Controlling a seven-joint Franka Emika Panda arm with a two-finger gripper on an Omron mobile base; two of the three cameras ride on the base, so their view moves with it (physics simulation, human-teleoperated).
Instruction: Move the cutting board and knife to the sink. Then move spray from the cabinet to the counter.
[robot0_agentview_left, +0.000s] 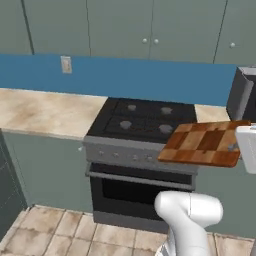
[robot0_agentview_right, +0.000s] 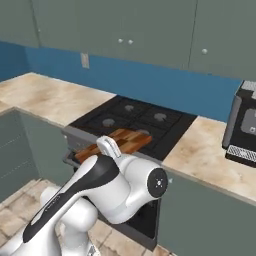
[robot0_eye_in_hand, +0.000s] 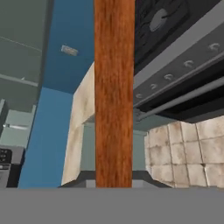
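Over stove (robot0_agentview_left: 142, 120), cutting board (robot0_agentview_left: 202, 144) lies flat.

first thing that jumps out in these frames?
The checkerboard cutting board hangs in mid-air, level, over the front right corner of the black stove, held at its right end by the gripper. In the hand view the board's edge runs as a brown wooden band straight up the middle. A dark appliance stands on the beige counter right of the stove.
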